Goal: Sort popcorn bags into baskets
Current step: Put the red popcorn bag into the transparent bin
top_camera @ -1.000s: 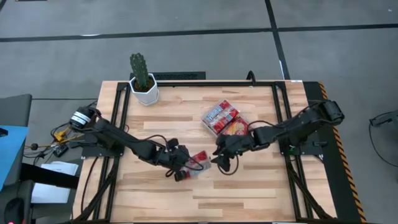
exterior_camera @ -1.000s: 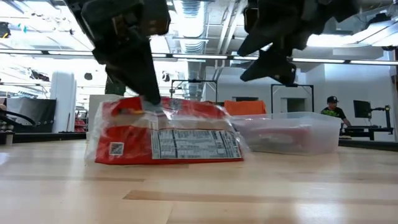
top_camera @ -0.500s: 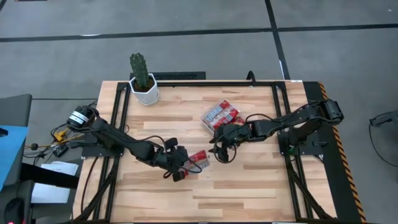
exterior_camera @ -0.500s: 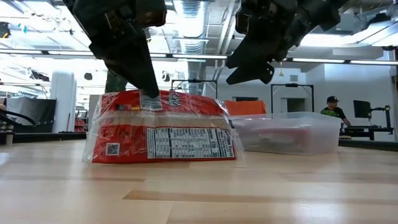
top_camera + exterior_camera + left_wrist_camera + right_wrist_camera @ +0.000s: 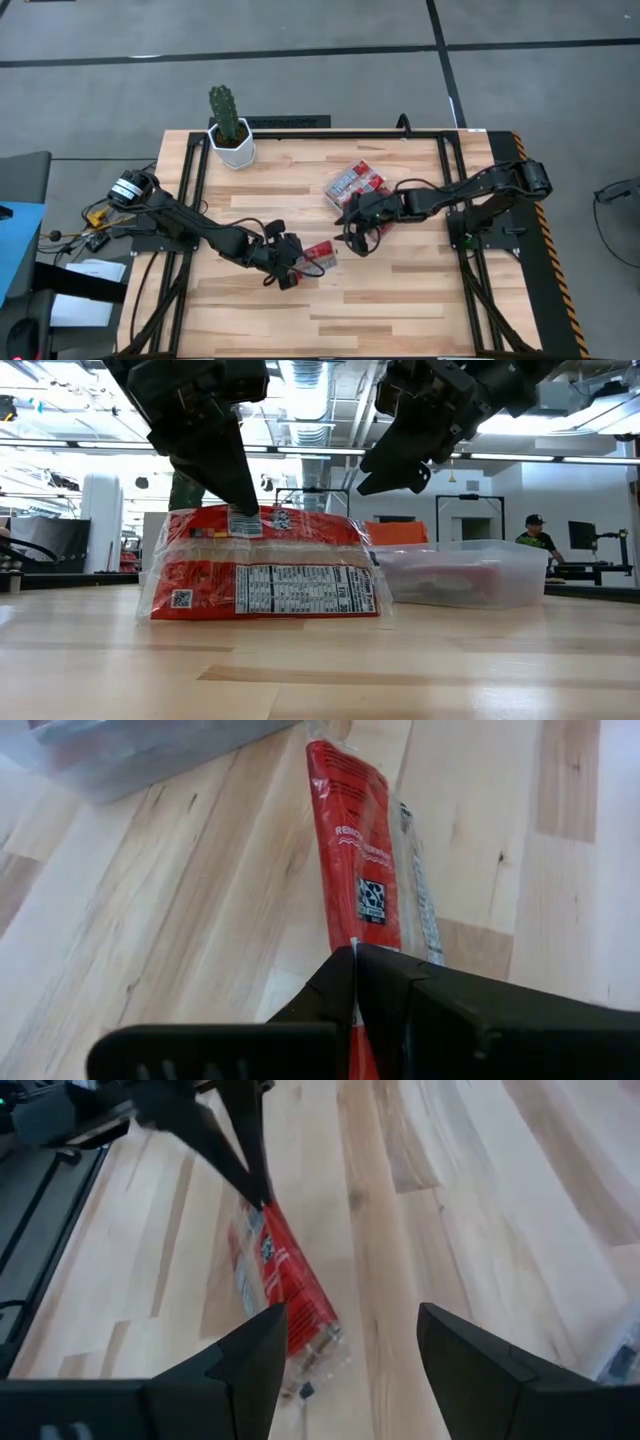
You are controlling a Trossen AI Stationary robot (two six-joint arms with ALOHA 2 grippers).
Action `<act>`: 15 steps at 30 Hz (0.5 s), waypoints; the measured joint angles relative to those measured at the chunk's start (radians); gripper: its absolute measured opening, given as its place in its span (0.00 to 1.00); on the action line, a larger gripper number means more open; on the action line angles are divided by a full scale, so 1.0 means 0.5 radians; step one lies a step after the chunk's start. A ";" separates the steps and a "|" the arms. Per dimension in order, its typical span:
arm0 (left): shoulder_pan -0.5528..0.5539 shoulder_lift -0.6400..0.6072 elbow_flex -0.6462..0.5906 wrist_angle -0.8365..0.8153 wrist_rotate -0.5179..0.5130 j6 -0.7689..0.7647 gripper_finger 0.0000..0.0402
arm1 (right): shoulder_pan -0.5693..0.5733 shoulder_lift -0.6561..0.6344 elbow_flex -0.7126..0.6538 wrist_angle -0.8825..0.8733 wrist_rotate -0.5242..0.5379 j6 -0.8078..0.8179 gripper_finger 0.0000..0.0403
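- Nearest in the low view, the left gripper [image 5: 240, 510] pinches the top edge of a popcorn bag [image 5: 265, 575]; its fingers are closed tight on the seam, plain in the left wrist view [image 5: 352, 982].
- That bag stands on its long edge on the wooden table [image 5: 320, 670], nutrition label facing the low camera, its bottom edge apparently touching the wood. Compared with a second ago it looks straighter and has barely shifted, so I judge the lift has hardly begun.
- Just beyond it, in the high view, the right gripper [image 5: 355, 235] hangs above the table between the held bag [image 5: 318, 255] and the basket; its fingers [image 5: 250, 1355] are spread wide and hold nothing.
- A second ago that gripper was lower and nearer the left one; it has since drawn up and back toward the basket, leaving the bag to the left arm alone.
- Farther back, the clear plastic basket [image 5: 470, 572] already holds several red bags [image 5: 352, 185], well apart from the held one.
- Farthest, a potted cactus [image 5: 228, 125] sits at the table's far corner.
- Judging from this, the remaining job is to carry this last loose bag across to the basket.
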 joint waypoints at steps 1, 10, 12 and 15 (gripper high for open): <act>0.000 0.000 0.000 0.000 -0.006 0.000 0.00 | 0.000 0.000 -0.015 0.020 -0.004 0.002 0.61; 0.038 0.000 0.002 0.000 -0.014 0.020 0.00 | 0.022 0.180 -0.030 0.261 -0.078 0.010 0.61; 0.052 -0.001 0.002 -0.001 -0.013 0.029 0.00 | 0.035 0.283 -0.030 0.316 -0.131 0.036 0.61; 0.060 -0.001 0.002 0.001 -0.007 0.032 0.00 | 0.039 0.398 0.015 0.332 -0.168 0.078 0.61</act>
